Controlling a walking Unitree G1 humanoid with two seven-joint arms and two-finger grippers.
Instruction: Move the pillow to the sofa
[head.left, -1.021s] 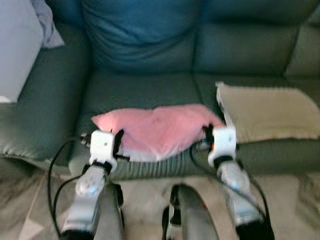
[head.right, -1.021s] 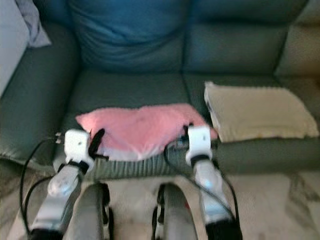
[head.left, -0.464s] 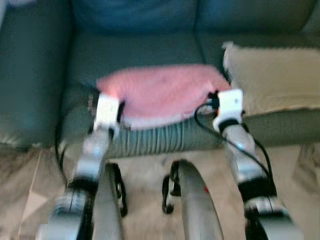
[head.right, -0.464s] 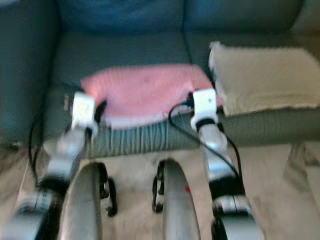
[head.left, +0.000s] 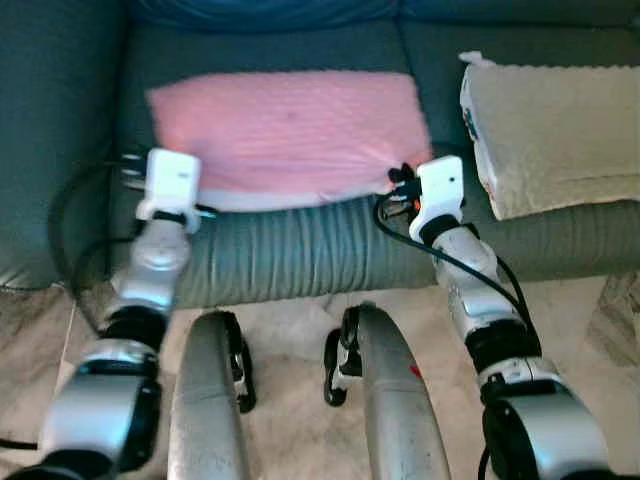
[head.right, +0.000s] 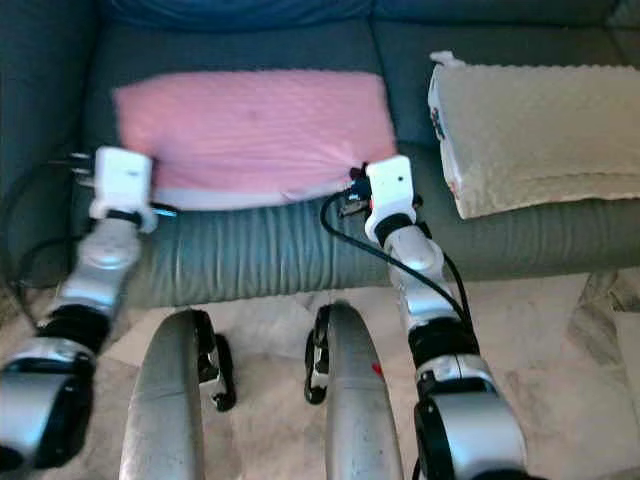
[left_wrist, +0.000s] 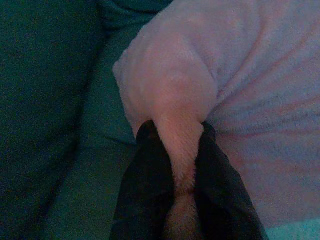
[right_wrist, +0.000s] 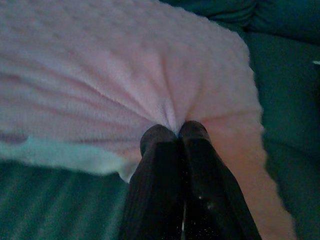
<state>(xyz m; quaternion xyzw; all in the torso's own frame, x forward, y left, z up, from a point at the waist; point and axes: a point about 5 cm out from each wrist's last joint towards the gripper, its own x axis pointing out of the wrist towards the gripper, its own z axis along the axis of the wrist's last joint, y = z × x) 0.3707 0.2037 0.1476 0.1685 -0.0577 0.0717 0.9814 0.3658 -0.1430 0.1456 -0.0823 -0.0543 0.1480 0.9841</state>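
Observation:
A flat pink pillow (head.left: 285, 125) lies on the seat cushion of the dark green sofa (head.left: 280, 250), near its front edge. My left gripper (left_wrist: 182, 150) is shut on the pillow's near left corner, with pink cloth bunched between the black fingers (left_wrist: 150, 165). At the near right corner my right gripper (right_wrist: 177, 131) is shut on a pinch of the pillow's cloth. In the eye views the white left wrist (head.left: 170, 180) and the white right wrist (head.left: 440, 185) sit at the pillow's two front corners.
A beige pillow (head.left: 555, 130) lies on the sofa seat to the right of the pink one. The sofa's left armrest (head.left: 50, 140) rises beside my left arm. My two legs (head.left: 385, 400) stand on a marbled floor (head.left: 290, 320) right before the sofa.
The camera has tilted down and drawn closer to the sofa. The pink pillow now lies flatter and further onto the seat, both grippers still holding its front corners.

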